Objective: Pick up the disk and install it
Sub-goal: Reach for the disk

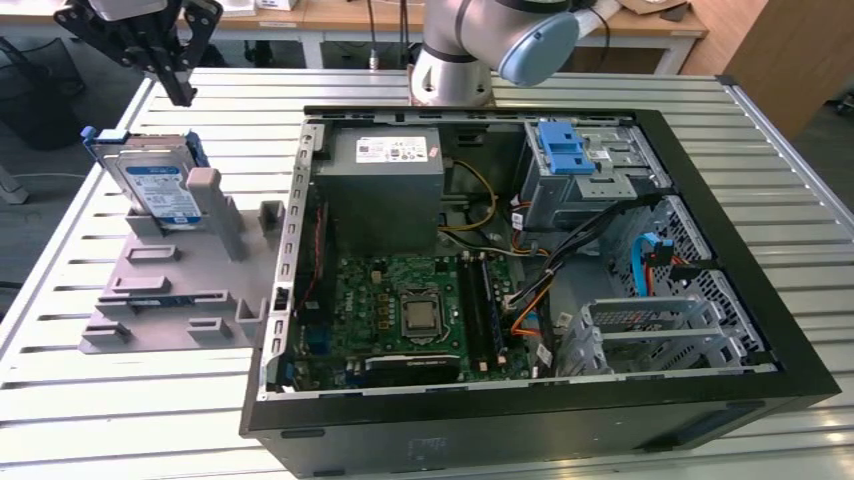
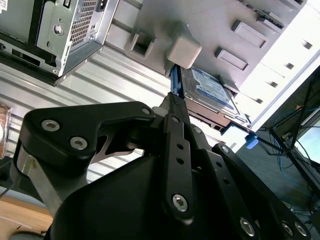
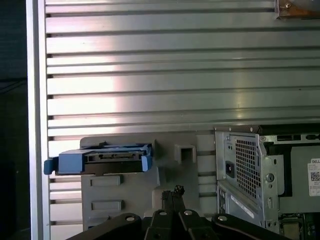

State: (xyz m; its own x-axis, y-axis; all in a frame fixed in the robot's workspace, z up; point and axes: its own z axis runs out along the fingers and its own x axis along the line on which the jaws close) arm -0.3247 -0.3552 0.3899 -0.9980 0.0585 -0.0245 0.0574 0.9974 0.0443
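Note:
The disk (image 1: 158,185) is a silver drive with a blue-and-white label in a blue carrier. It stands on edge in a grey holder (image 1: 174,290) on the slatted table, at the exterior view's left of the computer case. The second wrist view catches the disk's (image 2: 210,85) labelled face, and the first wrist view its (image 3: 107,159) top edge. My gripper (image 1: 182,95) hangs above and a little behind the disk, well apart from it. In both wrist views its fingertips (image 2: 175,100) (image 3: 174,191) are pressed together with nothing between them.
The open black computer case (image 1: 747,200) lies on the table with its motherboard (image 1: 407,310), grey power supply (image 1: 387,175) and a metal drive cage with a light-blue latch (image 1: 567,150). The arm's base (image 1: 454,70) stands behind the case.

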